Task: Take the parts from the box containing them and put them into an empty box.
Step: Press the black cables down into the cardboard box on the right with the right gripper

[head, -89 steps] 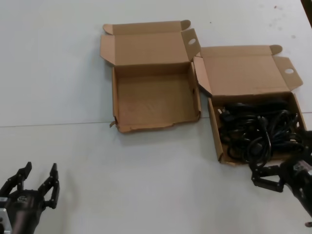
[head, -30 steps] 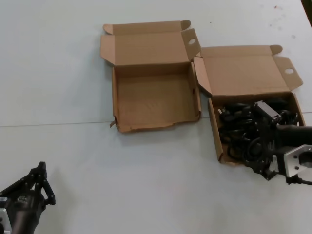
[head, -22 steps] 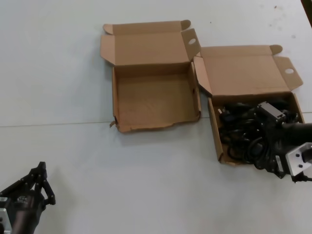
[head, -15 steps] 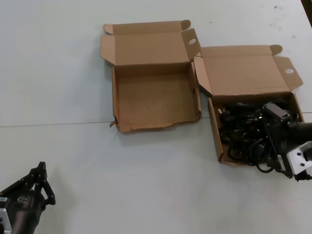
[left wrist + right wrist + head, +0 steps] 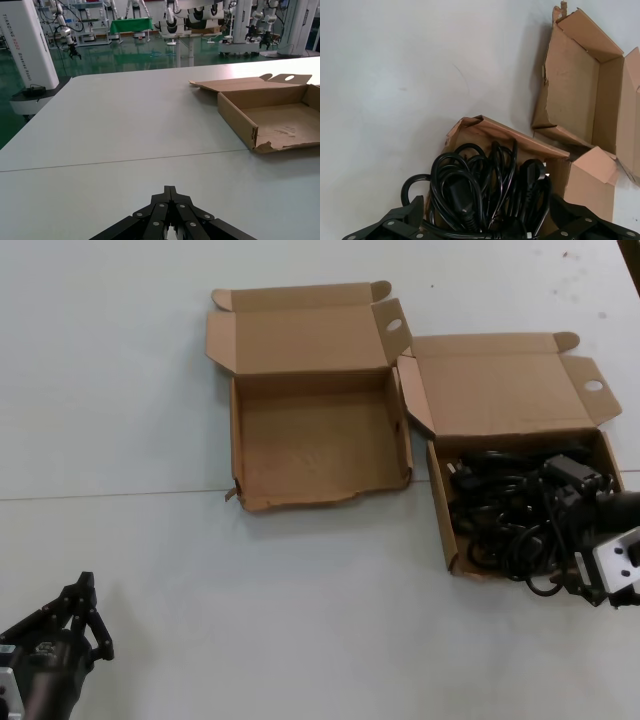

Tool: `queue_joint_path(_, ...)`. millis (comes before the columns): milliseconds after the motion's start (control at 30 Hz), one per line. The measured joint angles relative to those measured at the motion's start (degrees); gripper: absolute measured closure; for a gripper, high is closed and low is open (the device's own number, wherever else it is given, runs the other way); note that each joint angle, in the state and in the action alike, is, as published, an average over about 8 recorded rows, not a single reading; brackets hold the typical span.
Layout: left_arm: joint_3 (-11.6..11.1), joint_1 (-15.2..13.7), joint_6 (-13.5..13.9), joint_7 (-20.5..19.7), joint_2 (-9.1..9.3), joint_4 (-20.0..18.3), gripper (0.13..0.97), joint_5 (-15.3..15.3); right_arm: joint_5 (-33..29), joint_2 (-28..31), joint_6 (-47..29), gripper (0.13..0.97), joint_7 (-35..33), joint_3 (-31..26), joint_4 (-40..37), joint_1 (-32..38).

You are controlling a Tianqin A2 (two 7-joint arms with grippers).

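Possibly snagging several tangled cords at once: right pincer spread wide astride the heap in the full box; left pincer shut, parked.

1. A wide white table fills the head view, with a thin straight seam running across it from side to side.
2. A few small dark specks mark the table's far right corner.
3. Beyond the table's far edge lies a glossy green floor (it mirrors the lights overhead).
4. White robot stands line the back of the hall, beside a bench draped in green cloth.
5. A tall white column with lettering rises on a dark-edged base.
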Motion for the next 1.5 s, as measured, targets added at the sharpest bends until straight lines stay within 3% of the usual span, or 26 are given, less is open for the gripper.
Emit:
queue_joint_path(300, 0.0, 0.0, 0.0, 0.0, 0.0, 0.0, 0.941, 0.0, 0.0, 0.3, -3.1, 0.253, 0.0, 1.0, 0.3, 0.1)
queue_joint_path(600, 0.0, 0.0, 0.0, 0.0, 0.0, 0.0, 0.941, 0.0, 0.3, 1.2, -5.8, 0.415, 0.0, 1.8, 1.7, -0.6)
queue_joint_path(867, 0.0, 0.0, 0.0, 0.0, 0.0, 0.0, 0.941, 0.0, 0.6, 0.3, -5.1, 0.631, 0.0, 2.1, -0.3, -1.3)
queue_joint_path(1167, 0.0, 0.0, 0.0, 0.0, 0.0, 0.0, 0.941, 0.0, 1.4, -1.6, -2.7, 0.8, 0.0, 1.7, -4.2, -0.9)
queue_joint_path(1300, 0.0, 0.0, 0.0, 0.0, 0.0, 0.0, 0.941, 0.0, 1.7, -1.8, -2.1, 0.8, 0.0, 1.4, -5.0, -0.5)
queue_joint_path(1500, 0.0, 0.0, 0.0, 0.0, 0.0, 0.0, 0.941, 0.0, 2.3, -1.6, -1.8, 0.878, 0.0, 1.1, -5.4, 0.2)
